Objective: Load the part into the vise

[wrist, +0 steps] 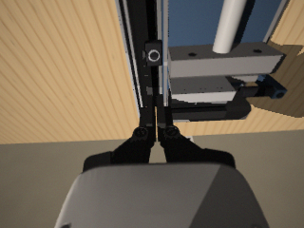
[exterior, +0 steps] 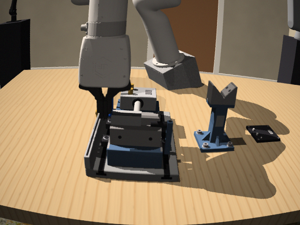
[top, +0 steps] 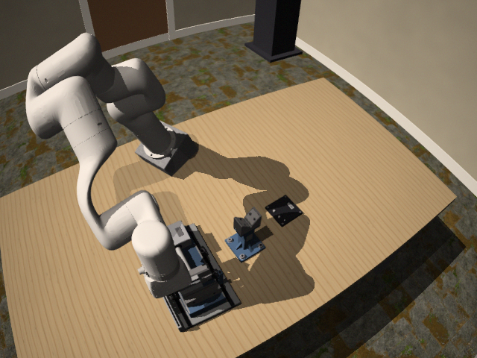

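I am looking into a small machine-tending workcell set up in a plain room. On a wooden table [top: 346, 127] stand a pneumatic vise [exterior: 135, 135], a V-block [exterior: 221, 93] on a bolted blue base and a black infeed plate [top: 284, 209], beside a white robot arm [top: 69, 111]. Around it are beige walls [top: 384, 46], a brown door panel [top: 127, 17], mottled carpet-like flooring [top: 215, 69] and a dark pedestal [top: 275, 28].
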Motion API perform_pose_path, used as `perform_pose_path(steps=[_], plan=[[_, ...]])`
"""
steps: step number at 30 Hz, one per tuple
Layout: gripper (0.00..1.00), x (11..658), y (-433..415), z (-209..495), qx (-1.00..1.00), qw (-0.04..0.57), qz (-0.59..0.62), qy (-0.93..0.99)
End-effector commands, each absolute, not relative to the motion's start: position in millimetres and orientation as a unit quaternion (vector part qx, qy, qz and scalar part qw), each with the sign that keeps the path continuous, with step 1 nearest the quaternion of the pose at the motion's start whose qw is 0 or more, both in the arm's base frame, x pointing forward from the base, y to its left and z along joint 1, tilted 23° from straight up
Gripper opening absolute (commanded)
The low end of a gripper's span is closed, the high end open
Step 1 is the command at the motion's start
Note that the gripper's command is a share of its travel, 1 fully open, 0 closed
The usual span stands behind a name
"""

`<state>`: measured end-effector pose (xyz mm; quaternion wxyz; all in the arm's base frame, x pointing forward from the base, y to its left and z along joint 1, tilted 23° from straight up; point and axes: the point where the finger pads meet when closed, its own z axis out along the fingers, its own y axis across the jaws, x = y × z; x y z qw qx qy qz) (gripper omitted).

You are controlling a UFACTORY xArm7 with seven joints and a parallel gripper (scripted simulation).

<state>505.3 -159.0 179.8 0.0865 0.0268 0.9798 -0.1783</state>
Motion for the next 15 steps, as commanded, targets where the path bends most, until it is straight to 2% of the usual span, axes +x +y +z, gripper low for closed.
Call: perform_pose_path(steps=[1, 15], plan=[[0.00, 506.7, -158.8, 180.8, 0.026, 0.089, -0.179, 0.980], [0.00, 506.9, -159.2, 179.7, 0.026, 0.089, -0.179, 0.980]])
